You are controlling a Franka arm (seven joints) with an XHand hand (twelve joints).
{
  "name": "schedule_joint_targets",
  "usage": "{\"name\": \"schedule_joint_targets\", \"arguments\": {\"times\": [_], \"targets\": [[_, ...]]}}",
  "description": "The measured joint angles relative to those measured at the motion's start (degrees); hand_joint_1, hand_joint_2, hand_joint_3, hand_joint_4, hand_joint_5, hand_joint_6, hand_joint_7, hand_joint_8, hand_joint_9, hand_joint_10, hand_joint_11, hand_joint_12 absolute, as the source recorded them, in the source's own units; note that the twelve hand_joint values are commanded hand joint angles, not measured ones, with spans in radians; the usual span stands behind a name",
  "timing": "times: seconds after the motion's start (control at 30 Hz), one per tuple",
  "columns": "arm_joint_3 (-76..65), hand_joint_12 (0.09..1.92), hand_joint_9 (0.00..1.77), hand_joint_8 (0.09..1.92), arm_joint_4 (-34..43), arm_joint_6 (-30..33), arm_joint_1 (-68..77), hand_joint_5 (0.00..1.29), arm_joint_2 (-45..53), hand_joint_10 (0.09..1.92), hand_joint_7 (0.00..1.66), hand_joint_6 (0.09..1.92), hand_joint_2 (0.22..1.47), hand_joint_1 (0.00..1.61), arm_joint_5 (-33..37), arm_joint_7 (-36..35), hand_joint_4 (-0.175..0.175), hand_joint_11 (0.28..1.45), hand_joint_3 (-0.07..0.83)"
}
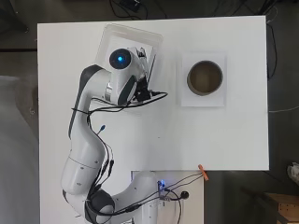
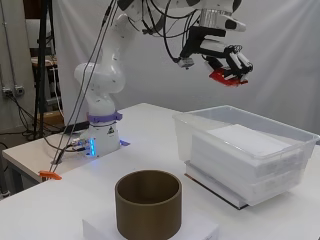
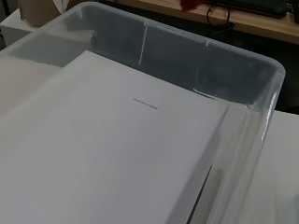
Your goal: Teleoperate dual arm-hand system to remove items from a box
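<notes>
- Hovering high above the clear plastic box point(image 2: 250, 145), the hand point(image 2: 226, 60) has its fingers curled round a small red item point(image 2: 226, 78).
- Box sits on the white table point(image 2: 150, 130) and holds a stack of white paper point(image 3: 107, 154).
- Brown cylinder point(image 2: 148, 204) stands on a white box point(image 1: 187, 100), well apart from the clear box.

A short printed line sits on the top sheet of the stack; too small to read.
</notes>
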Motion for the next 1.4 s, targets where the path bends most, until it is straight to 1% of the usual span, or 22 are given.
{"name": "schedule_joint_targets", "arguments": {"times": [0.17, 0.2, 0.23, 0.3, 0.33, 0.37, 0.4, 0.43, 0.47, 0.5, 0.53, 0.6, 0.63, 0.7, 0.8, 0.97, 1.03, 1.13, 1.17, 1.27, 1.33, 1.4], "targets": [[-9.95, 1.72, 0.88, 1.79, -5.81, 0.67, 0.29, 0.63, 2.41, 1.92, 0.66, 1.32, 1.32, 1.15, -0.96, -7.07, -0.168, 0.65, 0.001], [-12.30, 1.72, 0.89, 1.83, -6.55, 1.33, -0.14, 0.65, 3.14, 1.92, 0.67, 1.36, 1.30, 1.06, -1.58, -8.31, -0.050, 0.65, 0.000], [-14.88, 1.72, 0.90, 1.87, -7.05, 2.18, -0.85, 0.66, 4.23, 1.92, 0.67, 1.40, 1.29, 0.97, -2.64, -9.02, 0.051, 0.65, -0.001], [-17.70, 1.70, 0.91, 1.67, -7.12, 3.26, -2.15, 0.65, 7.70, 1.90, 0.67, 1.46, 1.29, 1.08, -5.63, -8.39, -0.083, 0.64, 0.001], [-17.72, 1.69, 0.93, 1.68, -6.97, 3.42, -2.61, 0.67, 10.49, 1.88, 0.71, 1.44, 1.28, 1.02, -7.78, -7.17, -0.001, 0.65, -0.001], [-15.77, 1.55, 0.89, 1.52, -6.94, 3.56, -3.52, 0.70, 15.24, 1.73, 0.69, 1.44, 1.26, 1.12, -11.53, -4.67, -0.045, 0.60, 0.000], [-12.32, 1.34, 0.85, 1.10, -6.99, 3.91, -4.85, 0.70, 19.62, 1.42, 0.69, 1.42, 1.26, 1.05, -14.85, -2.44, 0.027, 0.57, 0.001], [-7.98, 1.31, 0.88, 1.20, -7.04, 4.19, -6.85, 0.70, 23.72, 1.40, 0.72, 1.35, 1.26, 1.08, -17.67, -0.59, -0.006, 0.58, -0.001], [-2.89, 1.38, 0.89, 1.40, -7.07, 4.43, -9.47, 0.69, 27.58, 1.55, 0.72, 1.30, 1.27, 1.11, -20.08, 0.99, -0.073, 0.59, 0.001], [3.51, 1.46, 0.89, 1.55, -7.13, 4.83, -12.83, 0.68, 31.36, 1.69, 0.71, 1.27, 1.28, 1.14, -22.34, 2.32, -0.120, 0.59, 0.002], [10.19, 1.53, 0.89, 1.64, -7.13, 5.28, -16.27, 0.68, 34.18, 1.78, 0.70, 1.25, 1.29, 1.15, -23.87, 2.87, -0.148, 0.60, 0.002], [25.52, 1.58, 0.89, 1.71, -6.85, 6.52, -22.91, 0.69, 37.09, 1.86, 0.68, 1.35, 1.27, 0.98, -25.78, 3.16, 0.058, 0.60, 0.001], [30.09, 1.60, 0.90, 1.73, -6.72, 7.01, -24.07, 0.70, 37.43, 1.88, 0.68, 1.38, 1.27, 0.93, -26.73, 3.67, 0.116, 0.60, 0.001], [37.96, 1.61, 0.91, 1.74, -6.22, 8.24, -23.14, 0.70, 38.77, 1.90, 0.67, 1.40, 1.26, 0.89, -29.86, 5.57, 0.162, 0.61, 0.000], [34.16, 1.63, 0.93, 1.75, -5.45, 9.87, -17.92, 0.69, 41.76, 1.92, 0.67, 1.42, 1.27, 0.87, -34.25, 8.65, 0.175, 0.62, 0.001], [7.64, 1.64, 0.93, 1.76, -3.94, 12.52, -8.73, 0.68, 46.95, 1.92, 0.67, 1.43, 1.27, 0.86, -41.40, 13.87, 0.175, 0.62, 0.001], [-0.97, 1.67, 1.02, 1.84, -3.42, 13.40, -5.69, 0.69, 48.60, 1.90, 0.75, 1.42, 1.27, 0.88, -43.71, 15.55, 0.174, 0.68, 0.000], [-8.76, 1.61, 0.99, 1.71, -1.75, 12.04, -1.04, 0.67, 50.04, 1.82, 0.75, 1.45, 1.28, 0.86, -44.95, 18.07, 0.175, 0.66, 0.001], [-9.50, 1.59, 0.99, 1.68, -1.21, 10.94, 0.30, 0.66, 50.46, 1.79, 0.75, 1.39, 1.28, 0.97, -44.76, 19.43, 0.049, 0.65, 0.004], [-10.79, 1.59, 1.00, 1.74, -0.70, 10.15, 4.06, 0.65, 51.98, 1.81, 0.74, 1.47, 1.29, 0.88, -45.16, 23.32, 0.144, 0.67, 0.003], [-13.47, 1.63, 1.01, 1.84, -0.28, 10.74, 6.94, 0.64, 53.17, 1.89, 0.73, 1.50, 1.30, 0.85, -45.41, 26.68, 0.168, 0.68, 0.001], [-15.00, 1.64, 1.02, 1.87, 0.01, 11.13, 8.48, 0.64, 53.84, 1.91, 0.72, 1.51, 1.30, 0.84, -45.53, 28.78, 0.174, 0.69, 0.001]]}}
